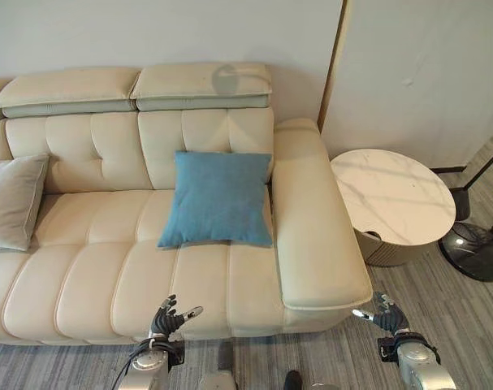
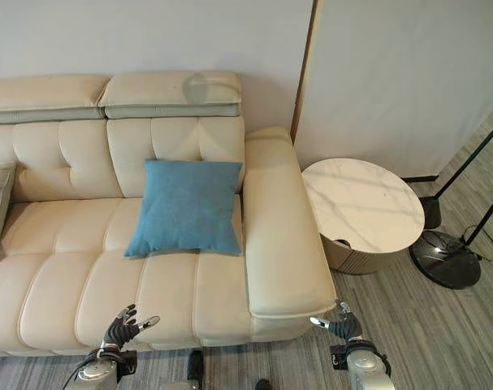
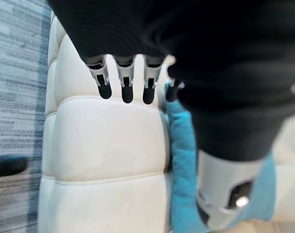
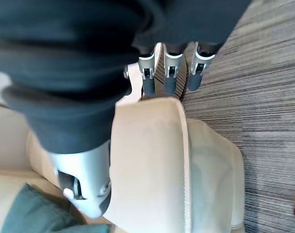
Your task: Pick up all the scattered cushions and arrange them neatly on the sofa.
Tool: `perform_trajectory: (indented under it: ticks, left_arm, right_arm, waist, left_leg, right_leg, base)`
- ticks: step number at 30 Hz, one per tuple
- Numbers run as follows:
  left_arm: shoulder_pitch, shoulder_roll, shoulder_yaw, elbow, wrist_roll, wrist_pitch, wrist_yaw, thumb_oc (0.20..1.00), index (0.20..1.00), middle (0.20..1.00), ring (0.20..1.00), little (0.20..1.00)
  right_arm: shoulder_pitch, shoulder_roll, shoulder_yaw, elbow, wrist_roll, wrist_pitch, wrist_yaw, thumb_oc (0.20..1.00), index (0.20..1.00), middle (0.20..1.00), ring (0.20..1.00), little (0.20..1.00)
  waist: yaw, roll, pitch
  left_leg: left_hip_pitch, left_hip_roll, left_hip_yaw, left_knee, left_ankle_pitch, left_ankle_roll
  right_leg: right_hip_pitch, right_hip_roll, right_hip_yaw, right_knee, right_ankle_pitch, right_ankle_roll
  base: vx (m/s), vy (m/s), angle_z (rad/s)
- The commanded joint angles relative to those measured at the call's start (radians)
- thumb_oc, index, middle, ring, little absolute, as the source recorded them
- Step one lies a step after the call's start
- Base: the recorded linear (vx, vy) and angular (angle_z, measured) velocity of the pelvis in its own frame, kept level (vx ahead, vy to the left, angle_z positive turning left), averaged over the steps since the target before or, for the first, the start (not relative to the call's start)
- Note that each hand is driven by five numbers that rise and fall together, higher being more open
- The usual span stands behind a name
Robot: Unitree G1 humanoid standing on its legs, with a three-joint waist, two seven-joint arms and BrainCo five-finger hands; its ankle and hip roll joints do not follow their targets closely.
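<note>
Cushions are sitting on the cream tufted leather sofa (image 1: 108, 268): a square blue fabric cushion (image 1: 218, 199) is leaning against the backrest beside the armrest, and a grey fabric cushion (image 1: 10, 199) is resting at nine o'clock from it. The robot's left hand (image 1: 166, 318) is hovering at the seat's front edge with relaxed, empty fingers (image 3: 127, 85); the right hand (image 1: 382, 313) is hanging loose and empty off the armrest's front corner. Judging from the task, any next grasp is best made wide, around a cushion's edge, setting it upright. A round white marble-topped side table (image 1: 392, 199) is standing at three o'clock.
</note>
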Motion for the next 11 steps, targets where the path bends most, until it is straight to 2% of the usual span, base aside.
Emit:
perform_trajectory:
  ticks: [1, 4, 5, 7, 11]
  left_arm:
    - [-0.043, 0.022, 0.027, -0.066, -0.008, -0.041, -0.003, 1.0, 1.0, 1.0, 1.0, 1.0]
    - [-0.024, 0.007, 0.02, -0.066, -0.027, -0.034, -0.015, 1.0, 1.0, 1.0, 1.0, 1.0]
    - [-0.012, -0.003, 0.007, -0.071, -0.027, -0.026, -0.022, 1.0, 1.0, 1.0, 1.0, 1.0]
    - [-0.002, -0.016, -0.011, -0.06, -0.021, -0.02, -0.031, 1.0, 1.0, 1.0, 1.0, 1.0]
    - [0.019, -0.013, -0.025, -0.061, -0.019, -0.018, -0.044, 1.0, 1.0, 1.0, 1.0, 1.0]
  right_arm:
    - [-0.055, 0.036, 0.015, -0.04, -0.023, -0.019, 0.009, 1.0, 1.0, 1.0, 1.0, 1.0]
    - [-0.034, 0.041, 0.014, -0.056, -0.027, -0.013, 0.021, 1.0, 1.0, 1.0, 1.0, 1.0]
    - [-0.022, 0.047, 0.007, -0.063, -0.027, -0.012, 0.013, 1.0, 1.0, 1.0, 1.0, 1.0]
    - [-0.016, 0.054, 0.01, -0.063, -0.029, -0.013, 0.008, 1.0, 1.0, 1.0, 1.0, 1.0]
    - [-0.01, 0.064, 0.019, -0.054, -0.027, -0.01, 0.009, 1.0, 1.0, 1.0, 1.0, 1.0]
  waist:
    - [0.004, -0.032, 0.008]
    - [0.0, -0.029, -0.001]
    - [-0.017, -0.011, -0.009]
    - [-0.026, 0.006, -0.025]
    - [-0.024, 0.009, -0.037]
  left_leg:
    - [0.002, -0.044, -0.036, 0.061, -0.156, 0.054]
    - [0.045, -0.043, -0.026, 0.083, -0.206, 0.063]
    - [0.073, -0.036, -0.02, 0.007, -0.169, 0.054]
    - [0.125, -0.032, -0.01, -0.092, -0.152, 0.045]
    - [0.144, -0.035, -0.002, -0.092, -0.17, 0.047]
  right_leg:
    - [0.055, 0.004, 0.025, -0.056, -0.084, 0.11]
    - [0.053, 0.0, 0.027, -0.059, -0.082, 0.111]
    - [0.04, 0.01, 0.016, -0.06, -0.076, 0.112]
    - [0.043, 0.018, 0.008, -0.065, -0.072, 0.118]
    - [0.053, 0.015, 0.011, -0.065, -0.068, 0.126]
  base:
    - [-0.06, -0.011, 0.0]
    - [-0.06, 0.044, -0.11]
    - [-0.09, 0.145, 0.02]
    - [-0.06, 0.151, 0.11]
    - [-0.02, 0.099, 0.05]
